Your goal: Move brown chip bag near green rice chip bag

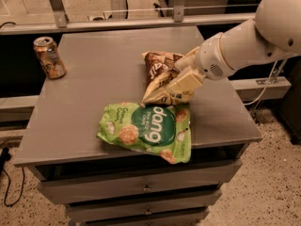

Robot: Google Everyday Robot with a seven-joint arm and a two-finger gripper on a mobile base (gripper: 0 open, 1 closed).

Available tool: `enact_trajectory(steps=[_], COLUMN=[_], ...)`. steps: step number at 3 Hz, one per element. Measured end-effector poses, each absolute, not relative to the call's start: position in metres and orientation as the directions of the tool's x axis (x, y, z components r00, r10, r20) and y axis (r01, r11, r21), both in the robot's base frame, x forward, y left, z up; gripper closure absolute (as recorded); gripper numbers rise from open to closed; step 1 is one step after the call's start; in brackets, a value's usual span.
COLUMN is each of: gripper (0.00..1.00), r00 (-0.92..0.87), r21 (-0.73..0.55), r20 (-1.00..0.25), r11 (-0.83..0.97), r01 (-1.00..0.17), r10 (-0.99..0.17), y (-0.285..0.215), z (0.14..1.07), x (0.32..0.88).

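Note:
The brown chip bag (159, 73), dark brown on top and cream-yellow below, stands tilted on the grey table (94, 84), its lower edge touching the top edge of the green rice chip bag (148, 131). The green bag lies flat near the table's front edge, its "dang" lettering sideways. My gripper (181, 81) comes in from the right on a white arm and is opening at the right side of the brown chip bag, with one cream finger (186, 83) lying across it.
A soda can (49, 57) stands upright at the table's far left. The table's right edge and front edge are close to both bags. Drawers (141, 187) sit below the tabletop. A metal rail (141, 20) runs behind the table.

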State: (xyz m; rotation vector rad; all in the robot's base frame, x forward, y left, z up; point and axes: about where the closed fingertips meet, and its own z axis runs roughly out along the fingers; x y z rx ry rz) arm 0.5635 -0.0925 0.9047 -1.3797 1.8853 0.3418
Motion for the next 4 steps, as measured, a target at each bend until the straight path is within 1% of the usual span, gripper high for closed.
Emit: enact_trajectory(steps=[1,3,4], gripper=[0.0,0.0,0.0], r00=[-0.096,0.026,0.109], r21=[-0.239,-0.371,-0.463], r20=[-0.706,-0.709,-0.725], r11=[0.363,0.341,0.364], r01=[-0.901,-0.864,-0.808], r10=[-0.702,-0.705,-0.68], y=[-0.098,-0.132,-0.156], z=[0.92,0.987,1.032], x=[0.577,0.635,0.667])
